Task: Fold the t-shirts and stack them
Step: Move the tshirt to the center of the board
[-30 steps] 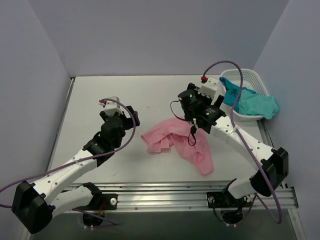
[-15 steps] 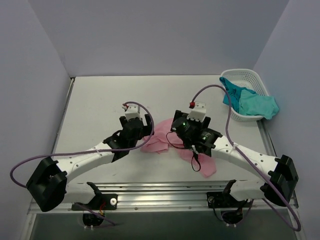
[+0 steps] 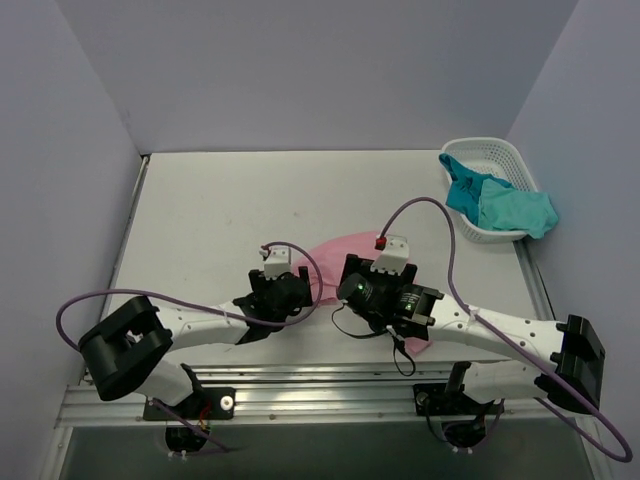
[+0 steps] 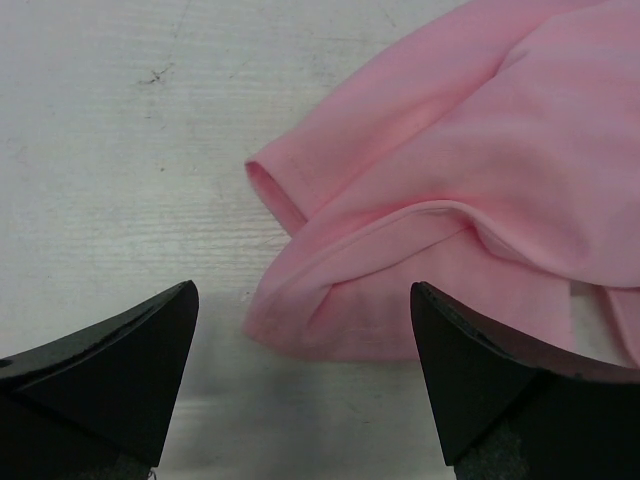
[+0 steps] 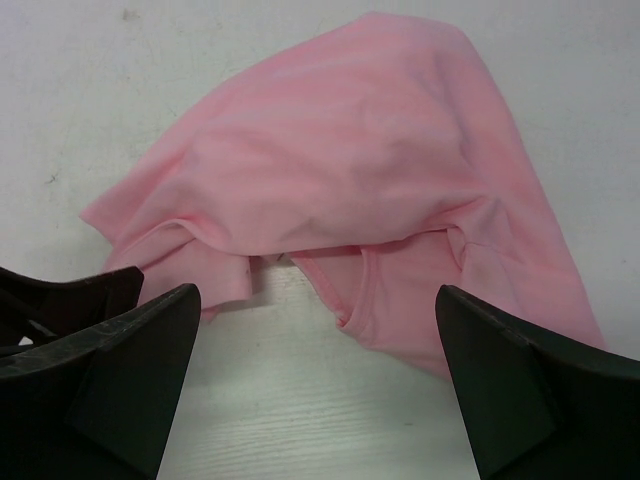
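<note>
The left claw (image 4: pixel 302 290) is spread wide and grasps nothing; its two dark fingers (image 4: pixel 120 360) stand either side of a folded corner of the light pink t-shirt (image 4: pixel 480 150), and whether the tips touch cloth cannot be told. The right claw (image 5: pixel 318 295) is likewise released and empty, its fingers apart with the shirt's rumpled near edge and a strip of bare desk (image 3: pixel 220 200) between them. The pink t-shirt lies crumpled in the near middle of the desk, between the two wrists and partly hidden beneath them. From above, its visible cloth runs from a rounded far edge down toward the near right, where a small tip shows under the right arm, so its long axis slants far-left to near-right. Which end is neck or hem cannot be told, though a seamed opening faces the right claw. The teal and turquoise t-shirts (image 3: pixel 500 205) hang out of the white basket (image 3: pixel 490 148) at the far right, well apart from both claws.
</note>
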Motion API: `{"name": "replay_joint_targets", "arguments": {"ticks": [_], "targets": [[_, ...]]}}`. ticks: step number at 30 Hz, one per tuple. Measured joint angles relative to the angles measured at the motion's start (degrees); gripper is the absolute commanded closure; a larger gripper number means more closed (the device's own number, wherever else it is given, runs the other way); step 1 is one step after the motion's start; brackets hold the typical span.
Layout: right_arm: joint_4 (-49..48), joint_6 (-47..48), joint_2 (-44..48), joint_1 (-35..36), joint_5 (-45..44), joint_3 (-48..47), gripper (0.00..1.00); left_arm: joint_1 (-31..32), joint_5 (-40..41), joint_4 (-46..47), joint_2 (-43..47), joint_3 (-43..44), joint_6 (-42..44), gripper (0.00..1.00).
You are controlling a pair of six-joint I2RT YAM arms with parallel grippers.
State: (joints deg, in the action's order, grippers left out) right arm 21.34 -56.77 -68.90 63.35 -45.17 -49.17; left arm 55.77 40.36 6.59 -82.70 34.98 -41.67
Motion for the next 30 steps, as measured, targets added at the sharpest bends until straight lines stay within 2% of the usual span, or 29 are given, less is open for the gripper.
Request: {"name": "replay_joint_targets", "arguments": {"ticks": [11, 12, 15, 16, 18, 19, 20, 26, 30], "targets": [[3.13, -1.31, 1.68, 0.17, -2.43, -0.02, 0.00, -0.33, 2.08, 8.70, -7.58, -2.82, -0.52, 0.04], [3.34, -1.55, 1.68, 0.20, -2.49, -0.02, 0.00, -0.39, 2.12, 9.88, -8.09, -2.82, -0.24, 0.00], [3.98, -2.21, 1.68, 0.42, -2.71, -0.02, 0.00, -0.72, 2.03, 13.40, -9.60, -2.78, 0.44, 0.21], [4.26, -2.45, 1.66, 0.55, -2.84, -0.02, 0.00, -0.87, 1.84, 14.43, -10.10, -2.75, 0.68, 0.42], [5.20, -3.32, 1.68, 0.90, -3.04, -0.02, 0.00, -1.22, 1.20, 16.39, -11.10, -2.75, 0.96, 0.69], [5.81, -3.76, 1.68, 1.11, -3.10, -0.02, 0.00, -1.51, 0.85, 17.22, -11.67, -2.75, 1.03, 0.91], [6.51, -4.22, 1.66, 1.33, -3.28, -0.02, 0.00, -1.64, 0.37, 17.84, -12.00, -2.75, 0.76, 0.97], [9.01, -8.72, 1.68, 4.33, -3.10, 0.70, 0.03, -2.64, -0.33, 18.12, -12.15, -2.45, 1.16, 0.98], [8.02, -12.07, 0.24, 6.58, -1.20, 4.68, 0.03, -5.64, -1.11, 16.50, -11.67, -1.40, 2.56, 0.98]]}}
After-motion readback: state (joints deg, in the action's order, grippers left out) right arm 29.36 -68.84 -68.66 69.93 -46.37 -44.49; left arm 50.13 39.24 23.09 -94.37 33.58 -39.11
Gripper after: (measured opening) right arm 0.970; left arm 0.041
